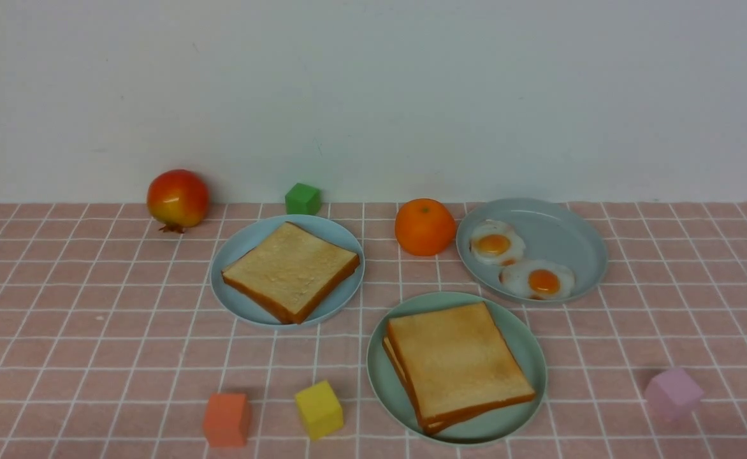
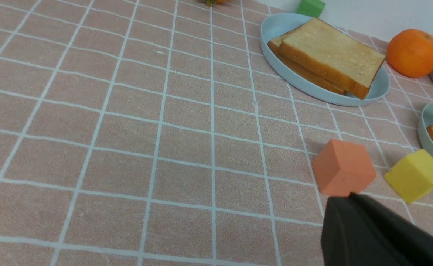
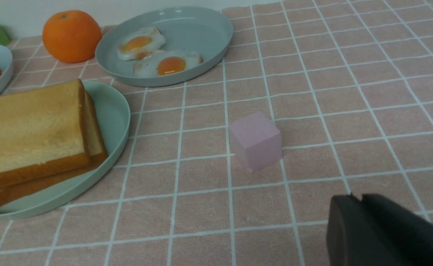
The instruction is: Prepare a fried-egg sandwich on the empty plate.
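Your stacked sandwich of two square golden toast slices sits on the round mint-green plate nearest you; no egg shows between them, though two white fried eggs lie on the grey-blue plate just behind. Both hands hang low over the pink checked tabletop, outside the front view. Of the left hand and right hand only a dark edge shows, but the left is closed and the right nearly closed.

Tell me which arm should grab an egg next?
Probably the right. The fried eggs lie on the grey plate on the robot's right side, and the right gripper views them close by. The left gripper hangs by the orange cube, farther away.
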`<action>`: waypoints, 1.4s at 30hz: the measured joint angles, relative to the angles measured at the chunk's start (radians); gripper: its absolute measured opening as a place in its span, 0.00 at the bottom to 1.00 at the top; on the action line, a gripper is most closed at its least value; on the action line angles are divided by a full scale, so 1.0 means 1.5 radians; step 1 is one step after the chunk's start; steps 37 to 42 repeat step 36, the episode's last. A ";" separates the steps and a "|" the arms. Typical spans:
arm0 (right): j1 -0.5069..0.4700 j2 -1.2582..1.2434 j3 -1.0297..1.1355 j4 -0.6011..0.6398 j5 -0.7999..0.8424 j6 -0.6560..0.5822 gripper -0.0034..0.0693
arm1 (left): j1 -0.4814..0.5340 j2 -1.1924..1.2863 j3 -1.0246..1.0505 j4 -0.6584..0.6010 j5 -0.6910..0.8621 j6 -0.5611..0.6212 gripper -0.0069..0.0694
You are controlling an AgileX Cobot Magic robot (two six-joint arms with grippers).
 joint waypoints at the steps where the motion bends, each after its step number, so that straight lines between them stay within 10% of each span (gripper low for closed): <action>1: 0.000 0.000 0.000 0.000 0.000 0.000 0.17 | 0.000 0.000 0.000 0.000 0.000 0.000 0.11; 42: 0.000 0.000 0.000 0.000 0.000 0.000 0.20 | 0.000 0.000 -0.001 0.000 0.000 0.000 0.11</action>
